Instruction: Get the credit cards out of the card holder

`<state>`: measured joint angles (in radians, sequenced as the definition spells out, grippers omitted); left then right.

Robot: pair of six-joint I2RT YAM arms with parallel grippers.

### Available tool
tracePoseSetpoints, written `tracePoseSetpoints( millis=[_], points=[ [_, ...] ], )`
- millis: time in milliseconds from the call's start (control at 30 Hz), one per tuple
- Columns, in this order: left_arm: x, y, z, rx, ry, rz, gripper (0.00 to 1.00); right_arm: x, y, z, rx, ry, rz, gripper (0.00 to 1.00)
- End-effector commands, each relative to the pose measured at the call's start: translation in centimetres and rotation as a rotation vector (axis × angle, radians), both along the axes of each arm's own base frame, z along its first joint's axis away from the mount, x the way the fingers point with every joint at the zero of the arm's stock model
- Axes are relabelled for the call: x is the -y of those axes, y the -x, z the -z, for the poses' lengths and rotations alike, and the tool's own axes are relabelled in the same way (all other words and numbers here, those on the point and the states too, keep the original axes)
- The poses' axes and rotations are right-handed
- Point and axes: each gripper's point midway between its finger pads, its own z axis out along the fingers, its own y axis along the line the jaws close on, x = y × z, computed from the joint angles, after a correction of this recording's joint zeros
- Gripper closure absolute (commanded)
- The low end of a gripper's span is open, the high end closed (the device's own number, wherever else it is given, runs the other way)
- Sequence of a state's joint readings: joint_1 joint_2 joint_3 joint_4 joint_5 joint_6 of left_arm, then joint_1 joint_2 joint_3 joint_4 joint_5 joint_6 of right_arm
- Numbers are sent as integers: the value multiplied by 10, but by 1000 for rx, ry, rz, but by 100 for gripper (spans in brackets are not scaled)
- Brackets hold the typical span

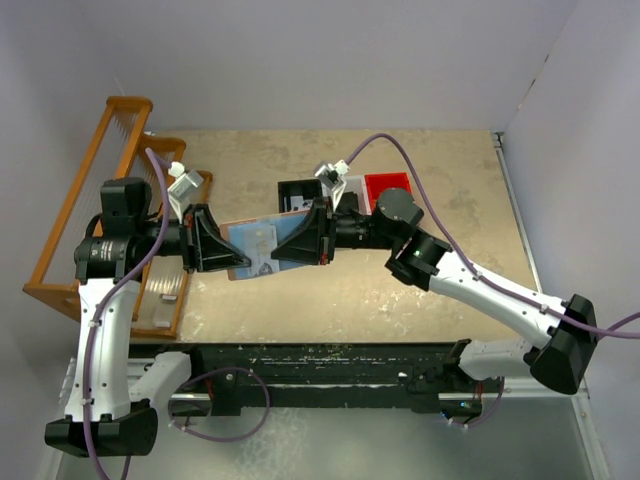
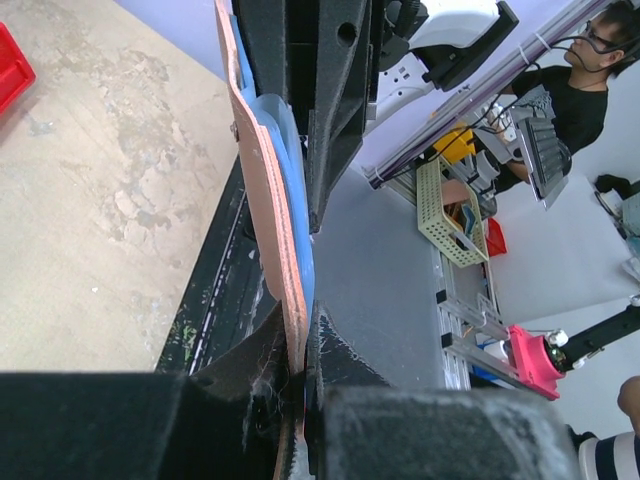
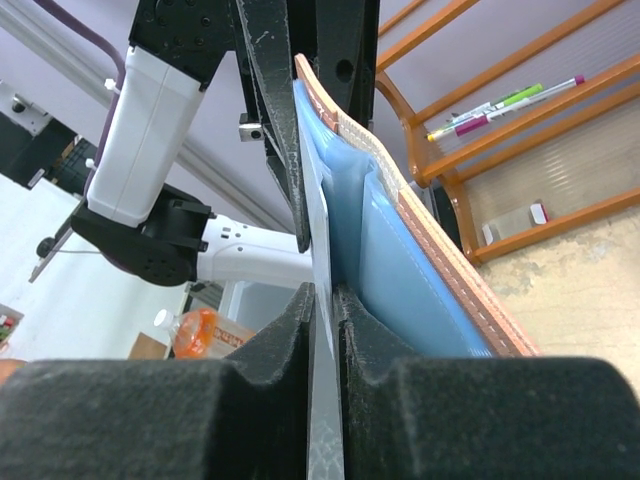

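The card holder (image 1: 243,262), salmon-pink outside with a light blue lining, is held open in the air between my two arms. My left gripper (image 1: 231,251) is shut on its left edge; in the left wrist view the leather edge (image 2: 272,205) runs down into the jaws of that gripper (image 2: 300,378). My right gripper (image 1: 284,247) comes in from the right. In the right wrist view it (image 3: 325,293) is shut on a thin pale credit card (image 3: 322,240) that stands against the blue lining (image 3: 400,270). Another card shows in the holder from above.
A wooden rack (image 1: 88,205) stands at the left, with pens (image 3: 505,100) on a shelf. Black (image 1: 296,192), white (image 1: 352,186) and red (image 1: 388,183) bins sit behind the grippers. Grey walls close the table at the back and right.
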<state>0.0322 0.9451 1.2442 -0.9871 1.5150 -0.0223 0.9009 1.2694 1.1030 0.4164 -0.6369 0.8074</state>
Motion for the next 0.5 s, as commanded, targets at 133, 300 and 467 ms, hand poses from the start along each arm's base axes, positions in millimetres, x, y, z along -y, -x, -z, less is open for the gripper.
tracePoseSetpoints(
  millis=[133,300,467],
  points=[
    [0,28,-31,88,117,141,99,-3,3,-23,19,-98,-46,74],
    [0,30,-32,98,113,137,100,2,8,-33,32,-131,-56,70],
    [0,30,-33,99,114,139,100,12,8,-35,36,-138,-35,80]
  ],
)
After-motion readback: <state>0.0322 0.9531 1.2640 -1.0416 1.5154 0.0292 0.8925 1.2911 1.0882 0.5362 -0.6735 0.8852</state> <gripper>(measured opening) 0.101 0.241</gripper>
